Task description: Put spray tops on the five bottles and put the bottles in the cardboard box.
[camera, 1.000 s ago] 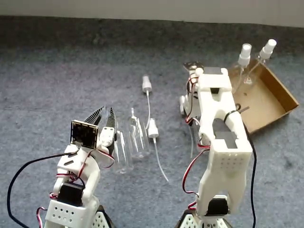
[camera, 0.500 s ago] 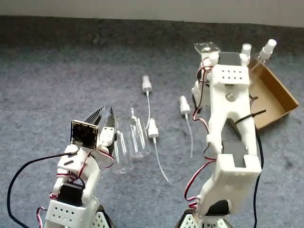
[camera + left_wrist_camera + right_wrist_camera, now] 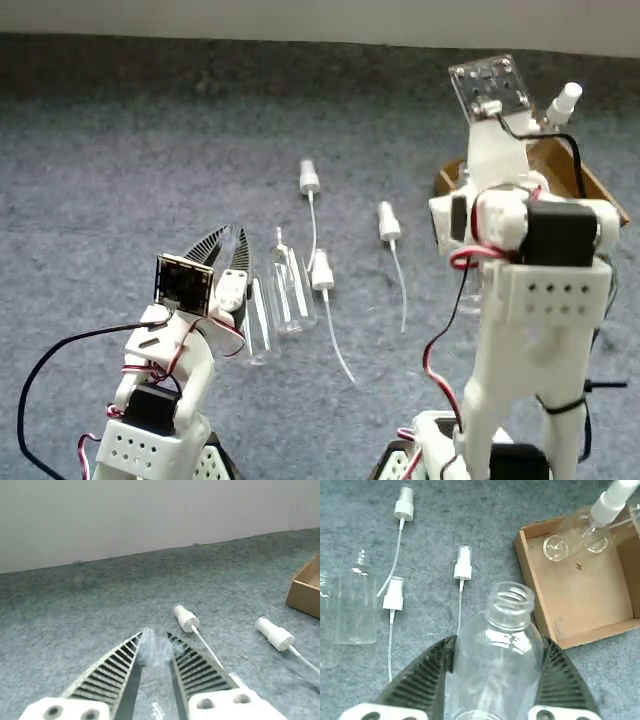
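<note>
So far two topped bottles [image 3: 596, 540] sit in the cardboard box [image 3: 585, 595]; right tool [image 3: 497, 642] clamps a topless third bottle [image 3: 510, 607], left tool [image 3: 156, 642] gapes empty; two bare bottles [image 3: 290, 285], three spray tops [image 3: 388, 222] wait.

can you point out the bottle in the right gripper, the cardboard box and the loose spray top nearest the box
bottle [image 3: 502, 640]: right wrist view, on its clear body below the neck.
cardboard box [image 3: 590, 597]: right wrist view, on its bare floor.
spray top [image 3: 462, 569]: right wrist view, on its white head.
</note>
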